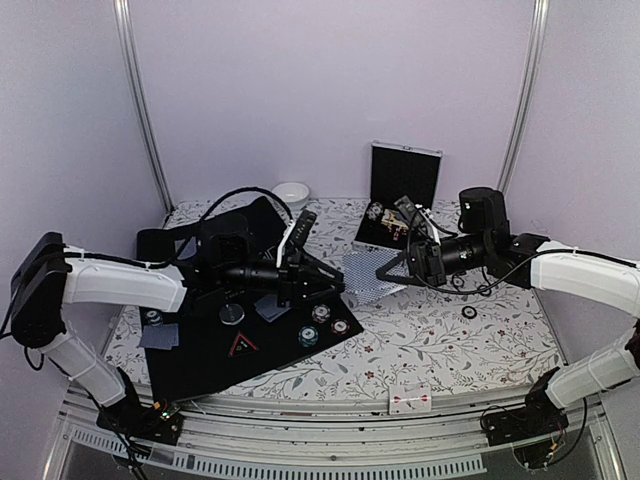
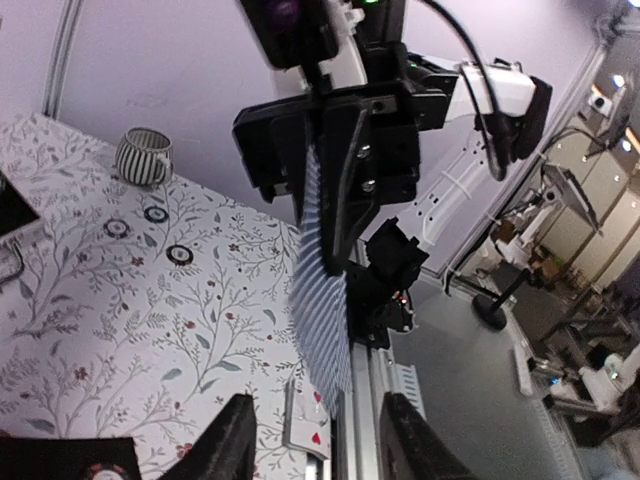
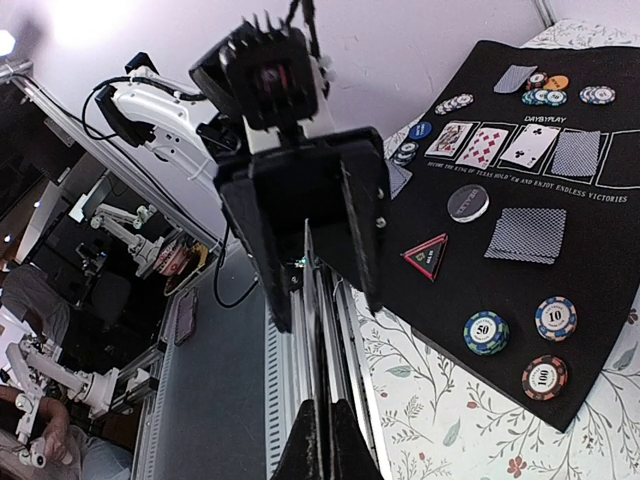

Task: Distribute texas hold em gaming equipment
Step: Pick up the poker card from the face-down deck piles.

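Blue-grey playing cards (image 1: 372, 275) hang fanned over the table (image 1: 450, 340), clamped in the right gripper (image 1: 402, 268). Both wrist views show the left gripper (image 2: 318, 440) jaws apart, fan edge just ahead. Both arms reach inward, grippers facing each other.

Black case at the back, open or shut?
Open. On the case, the lid stands upright behind the base.

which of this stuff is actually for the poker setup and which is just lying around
For the job: playing cards, poker chips, grey button, triangular marker, black case.

Just lying about: white bowl, black rings, striped cup.
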